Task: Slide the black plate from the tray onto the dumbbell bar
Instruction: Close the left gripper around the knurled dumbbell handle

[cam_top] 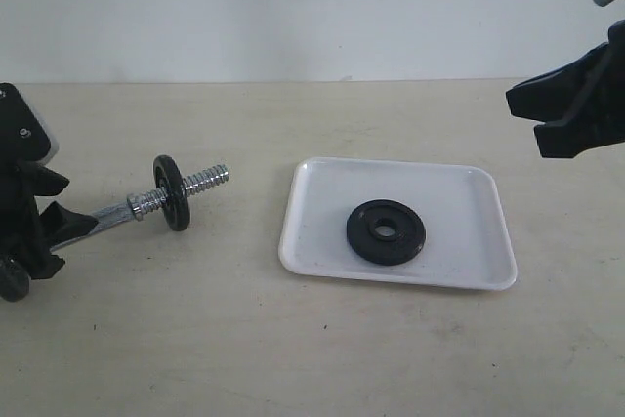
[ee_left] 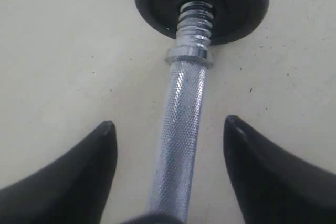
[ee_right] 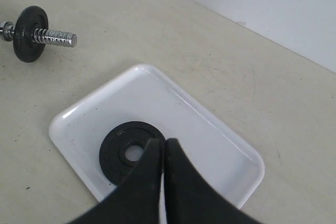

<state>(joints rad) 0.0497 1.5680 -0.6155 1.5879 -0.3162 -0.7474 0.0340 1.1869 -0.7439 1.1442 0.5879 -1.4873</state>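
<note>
1. the black plate lies flat inside the white tray, near its middle, with its centre hole facing up. the tray rests on the tan tabletop, well apart from the dumbbell bar.
2. the exterior view shows the bar lying on the table with its threaded end pointing toward the tray. one mounted black disc stands on edge on it, with a chrome collar just beside the disc on the handle side.
3. the left wrist view shows the bar's knurled handle. it runs between the two fingers of the left gripper with a gap on each side. the jaws are spread and touch nothing. in the exterior view this gap is hard to read.
4. the right wrist view shows the right gripper with its fingers pressed together and nothing between them. there its tips cover part of the plate.
5. the exterior view places that gripper up at the right edge, clear of the tray.
</note>
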